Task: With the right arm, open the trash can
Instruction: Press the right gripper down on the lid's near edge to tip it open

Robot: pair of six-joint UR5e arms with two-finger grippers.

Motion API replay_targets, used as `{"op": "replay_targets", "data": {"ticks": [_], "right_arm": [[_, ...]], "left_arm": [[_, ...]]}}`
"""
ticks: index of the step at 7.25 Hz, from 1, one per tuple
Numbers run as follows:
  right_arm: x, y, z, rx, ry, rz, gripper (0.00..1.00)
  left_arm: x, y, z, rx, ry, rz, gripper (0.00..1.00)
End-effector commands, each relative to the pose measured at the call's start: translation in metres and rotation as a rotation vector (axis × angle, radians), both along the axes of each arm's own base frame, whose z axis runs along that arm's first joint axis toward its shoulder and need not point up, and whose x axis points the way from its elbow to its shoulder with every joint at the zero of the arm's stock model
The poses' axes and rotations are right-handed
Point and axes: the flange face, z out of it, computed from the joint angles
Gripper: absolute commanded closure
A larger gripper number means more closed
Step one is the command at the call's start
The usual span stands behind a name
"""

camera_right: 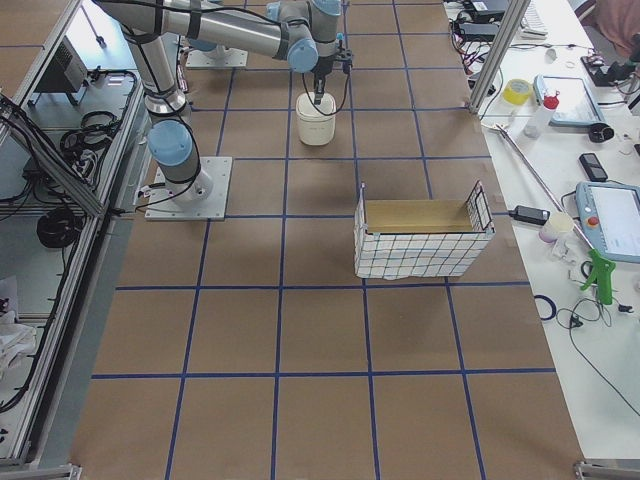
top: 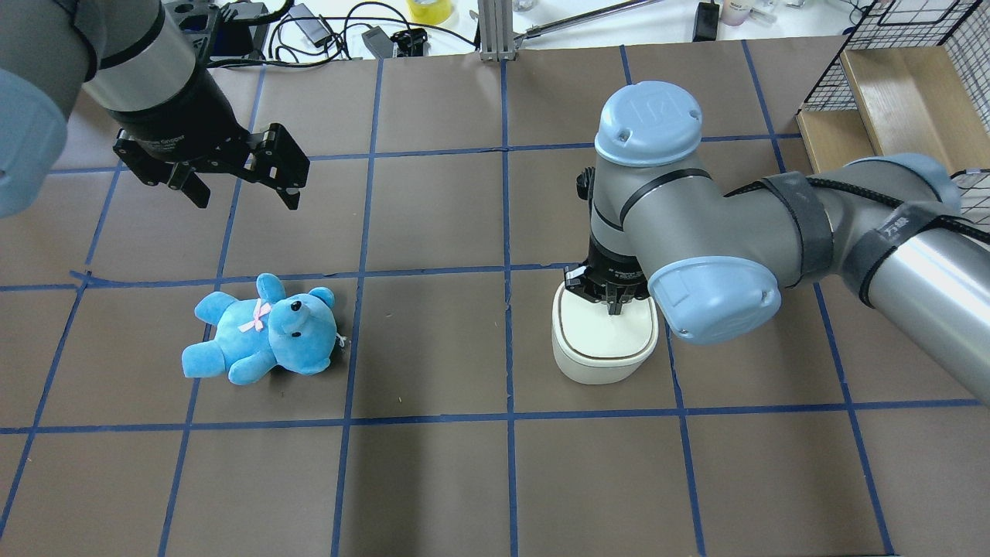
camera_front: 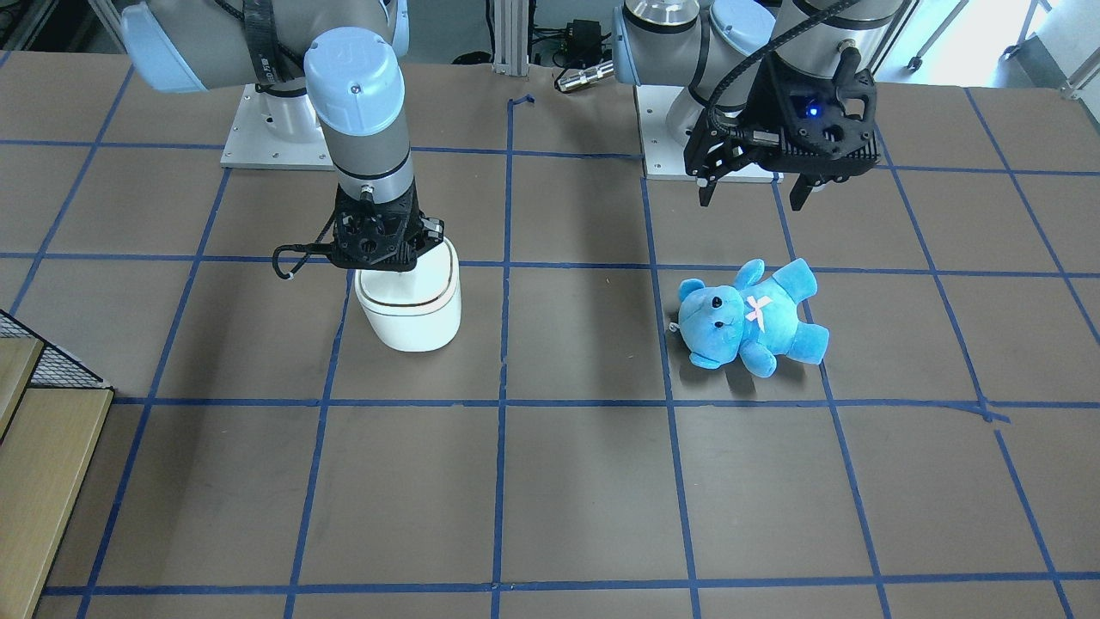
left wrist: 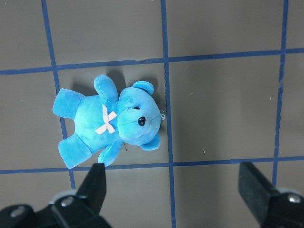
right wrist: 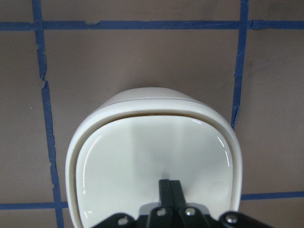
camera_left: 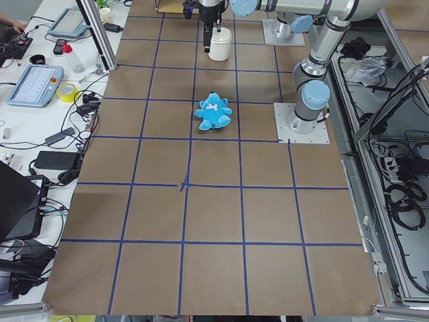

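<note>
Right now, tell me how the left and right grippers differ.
The left gripper is open; the right gripper is shut. The left gripper hovers above the table beside the blue bear; the right gripper's tips sit on the trash can lid. Both are black two-finger grippers.

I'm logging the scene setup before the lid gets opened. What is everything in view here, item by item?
trash can: one, white, on the table, under the right hand
teddy bear: one, blue with a pink bow, lying on the table near the left hand
wire basket: one, white mesh with a wooden lining, on the table towards the robot's right end
table: one, brown with a blue tape grid
left hand: one, black, open, raised near the bear
right hand: one, black, shut, fingertips at the trash can's lid
</note>
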Motion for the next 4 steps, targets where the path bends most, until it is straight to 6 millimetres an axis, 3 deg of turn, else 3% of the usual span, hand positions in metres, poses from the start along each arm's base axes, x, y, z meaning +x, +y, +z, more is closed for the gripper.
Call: {"op": "replay_targets", "data": {"ticks": [1,3,4], "right_arm": [[0.0003,-0.0004,-0.0093,0.019,0.003,-0.002,1.0],[0.0004,-0.0002,-0.0095,0.021,0.002,-0.002,1.0],[0.0009,-0.0038,-0.0001,0.002,0.002,0.001,0.98]], "left_arm": [[0.0,0.0,0.0,0.0,0.0,0.0,0.0],[0.0,0.0,0.0,0.0,0.0,0.001,0.0],[0.0,0.0,0.0,0.0,0.0,0.0,0.0]]}}
